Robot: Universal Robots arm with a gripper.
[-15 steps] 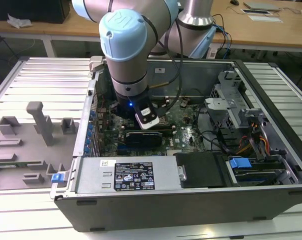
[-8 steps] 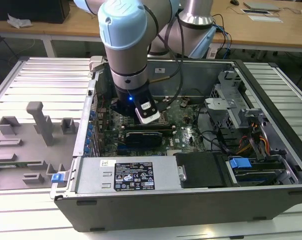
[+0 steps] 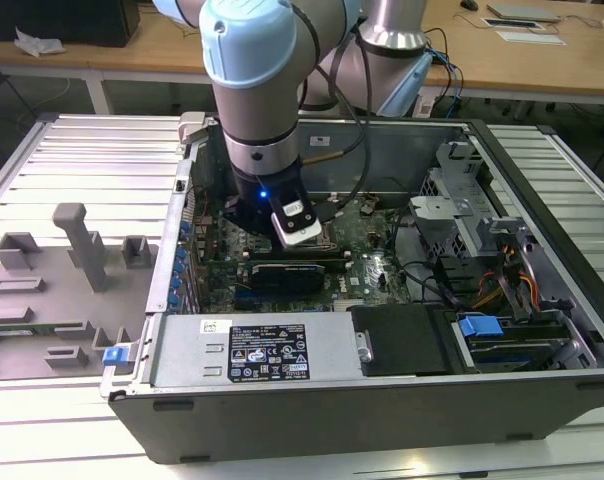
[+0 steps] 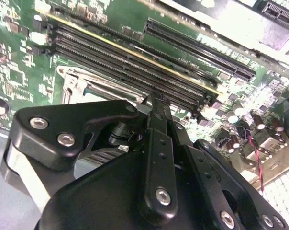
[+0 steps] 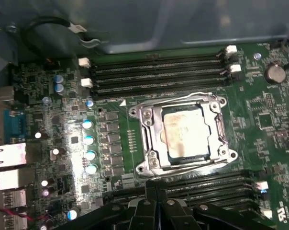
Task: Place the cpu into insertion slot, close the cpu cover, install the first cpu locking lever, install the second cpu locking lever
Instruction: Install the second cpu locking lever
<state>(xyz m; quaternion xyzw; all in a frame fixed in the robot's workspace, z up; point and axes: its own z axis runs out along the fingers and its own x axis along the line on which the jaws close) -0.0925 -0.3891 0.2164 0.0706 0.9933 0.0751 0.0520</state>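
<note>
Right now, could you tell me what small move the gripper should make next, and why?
Probably ease the shut gripper down onto the lever nearest it. The cpu already lies framed by the lowered cover, and the gripper hangs just beside that lever; whether it is latched I cannot tell.

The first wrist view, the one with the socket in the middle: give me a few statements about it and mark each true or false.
1. The cpu lies inside the insertion slot. True.
2. The cpu cover lies down flat around the chip. True.
3. The cpu's top is bright blue. False: it is pale silver-grey, with darker smudges.
4. Long black memory slots run along only one side of the socket. False: they run along two opposite sides.
5. The tool holds the cpu. False: the chip sits in the socket, apart from the tool.
</note>
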